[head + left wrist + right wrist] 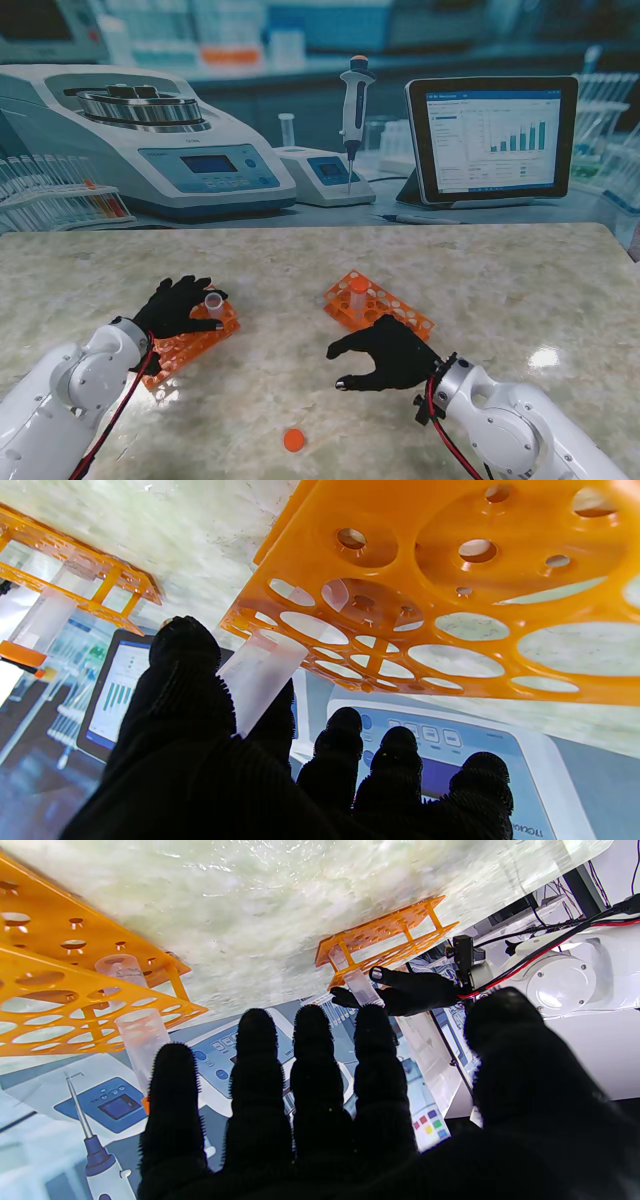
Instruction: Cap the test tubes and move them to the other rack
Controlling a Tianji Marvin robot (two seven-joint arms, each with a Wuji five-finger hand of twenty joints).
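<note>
Left hand: black-gloved left hand (178, 306) sits over the left orange plastic tube rack (190, 345), thumb and forefinger closed on an uncapped clear plastic test tube (213, 302); the left wrist view shows the tube (260, 675) pinched between those two fingertips, its lower end at the rack's holes, so it looks partly seated or partly lifted, and I cannot tell which.
Right hand: black-gloved right hand (388, 354) hovers palm down, nearer to me than the right orange plastic tube rack (378, 306); its fingers (310, 1075) are spread and hold nothing.
Done so far: one clear test tube with an orange cap (358, 296) stands upright in the right rack, so by my reading one tube is already capped and transferred.
Loose cap: small round orange cap (293, 439) lies on the pale marbled table top (520, 280), nearer to me than both racks, roughly between the two arms and well apart from either hand.
Left to do: the held tube has no cap; it needs the loose cap pressed on and then a place in the right rack. I see no other tubes in the left rack, though the hand covers part of it.
Next step, as I judge it: the free right hand is the likely one to fetch the cap while the left keeps the tube upright.
Risk: the cap is small and lies flat, so pinching it off the smooth stone may be awkward.
</note>
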